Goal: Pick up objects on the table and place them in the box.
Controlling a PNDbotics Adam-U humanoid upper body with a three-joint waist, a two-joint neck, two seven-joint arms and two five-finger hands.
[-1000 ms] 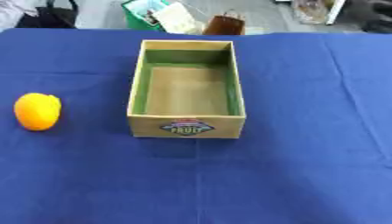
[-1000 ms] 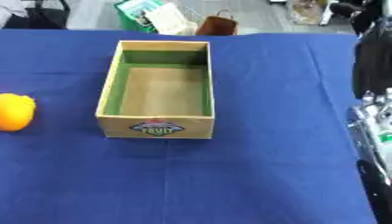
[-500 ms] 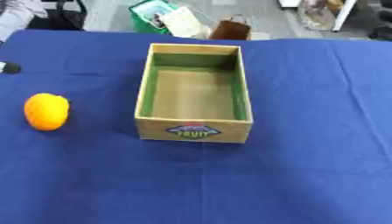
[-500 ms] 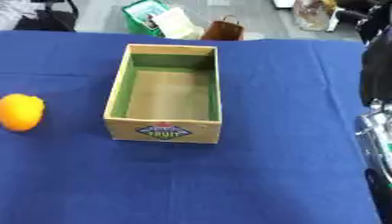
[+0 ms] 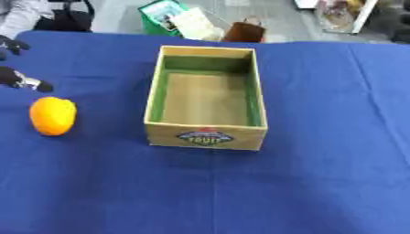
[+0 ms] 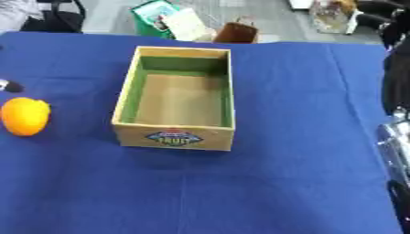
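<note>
Left eye view shows the left hand [image 5: 18, 78] poking in at the left edge, only dark fingertips visible, and it's wide open; just beside it sits the orange fruit [image 5: 53, 115] on the blue tablecloth [image 5: 320, 183], apart from the box [image 5: 207, 135]. I'd come down over the fruit and wrap it round the middle since it looks rollable; the box is empty, so drop anywhere inside. Front label reads something like "FRUIT"; the right arm [image 6: 396, 151] shows at the right edge, hand partly visible.

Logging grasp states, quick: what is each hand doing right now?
Left hand: only dark fingers at the left edge, holding nothing; wide open.
Right hand: partly in view.
</note>
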